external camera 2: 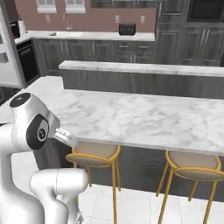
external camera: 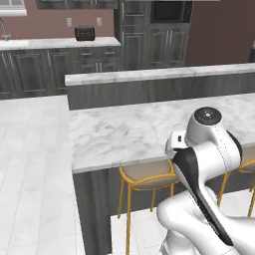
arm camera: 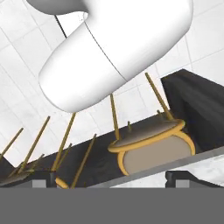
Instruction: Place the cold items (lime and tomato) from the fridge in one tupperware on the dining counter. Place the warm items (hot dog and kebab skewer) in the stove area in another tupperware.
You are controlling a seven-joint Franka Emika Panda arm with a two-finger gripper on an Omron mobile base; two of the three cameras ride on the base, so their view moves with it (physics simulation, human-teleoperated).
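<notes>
Two dark fingertips [arm camera: 181,177] of the gripper [arm camera: 111,180] stand far apart at the bottom of the hand view, spread wide with nothing between them; the marble edge of the dining counter [arm camera: 205,162] runs just beside them as a pale, grey-veined strip. Ahead of the tips is a stool [arm camera: 153,144], seen tilted because the view is rolled; it has a round tan cushion ringed by a yellow metal hoop, thin yellow legs running away from it, and it sits close against the counter's dark flat side panel [arm camera: 197,105]. Past the stool lies the floor [arm camera: 26,92] of glossy white square tiles.

From the base views the dining counter [external camera: 124,129] [external camera 2: 144,118] is a broad, smooth slab of white marble stretching away from the hand, with a raised marble ledge [external camera 2: 140,68] on a dark wall along its far side; two stools [external camera 2: 94,153] [external camera 2: 192,164] are tucked under its near edge, one of them just beside the arm [external camera: 147,177]. Well beyond the hand, against the reddish-brown wall, a boxy dark toaster [external camera: 84,33] [external camera 2: 127,29] stands on a back counter [external camera 2: 87,36] above dark panelled cabinets [external camera: 30,69].
</notes>
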